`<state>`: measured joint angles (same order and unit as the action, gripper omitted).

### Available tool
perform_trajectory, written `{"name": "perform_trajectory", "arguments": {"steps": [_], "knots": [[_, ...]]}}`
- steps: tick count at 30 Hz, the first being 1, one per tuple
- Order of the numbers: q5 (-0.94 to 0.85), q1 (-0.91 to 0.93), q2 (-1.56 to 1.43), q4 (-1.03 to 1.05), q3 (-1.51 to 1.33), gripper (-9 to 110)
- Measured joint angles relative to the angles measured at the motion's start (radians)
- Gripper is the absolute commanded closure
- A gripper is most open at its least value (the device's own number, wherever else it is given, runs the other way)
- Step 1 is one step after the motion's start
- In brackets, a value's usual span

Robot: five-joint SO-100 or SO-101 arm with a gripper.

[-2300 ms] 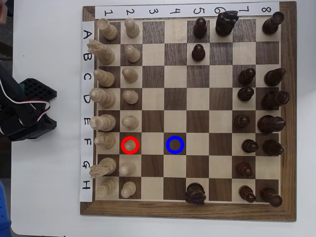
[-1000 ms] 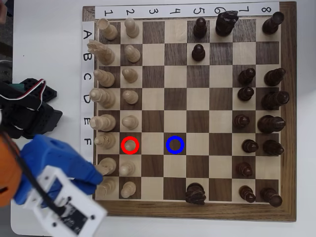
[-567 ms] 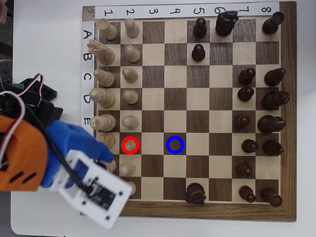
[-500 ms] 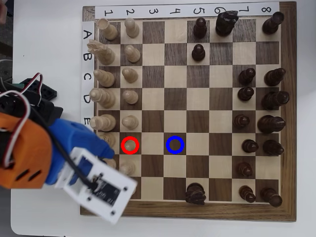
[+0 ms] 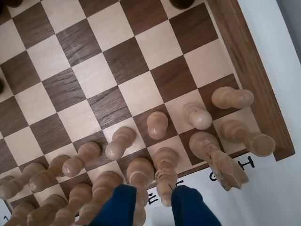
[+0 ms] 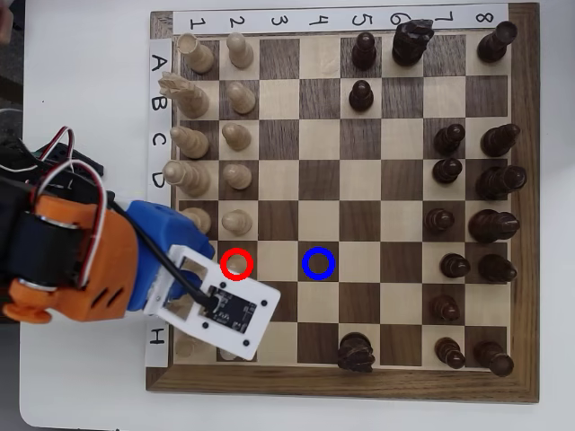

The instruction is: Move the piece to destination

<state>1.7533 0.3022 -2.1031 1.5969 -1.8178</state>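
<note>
The piece (image 6: 237, 263), a pale pawn with a ball head, stands inside the red ring in the overhead view. The wrist view shows this piece (image 5: 157, 125) upright in the pawn row, just ahead of my gripper (image 5: 155, 203). The two blue fingertips (image 5: 120, 205) are apart, so the gripper is open and holds nothing. A taller pale back-row piece (image 5: 164, 181) shows in the gap between them. The destination (image 6: 318, 263) is the dark square with the blue ring, two squares to the right of the piece in the overhead view, and nothing stands on it.
The orange and blue arm (image 6: 81, 260) and its white camera board (image 6: 225, 310) cover the board's lower left pieces in the overhead view. A pale knight (image 5: 221, 162) and more pale pawns flank the piece. Dark pieces (image 6: 472, 224) fill the right columns. The board's wooden rim (image 5: 244, 61) runs alongside.
The arm has come in from the lower left and moved up and right over the board. Its camera board now lies just below the ringed pawn. No chess piece has moved.
</note>
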Motion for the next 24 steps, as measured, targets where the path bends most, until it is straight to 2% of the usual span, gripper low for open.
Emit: {"name": "perform_trajectory", "arguments": {"steps": [24], "knots": [[0.0,-0.063,0.049,-0.186,-0.152,86]]}}
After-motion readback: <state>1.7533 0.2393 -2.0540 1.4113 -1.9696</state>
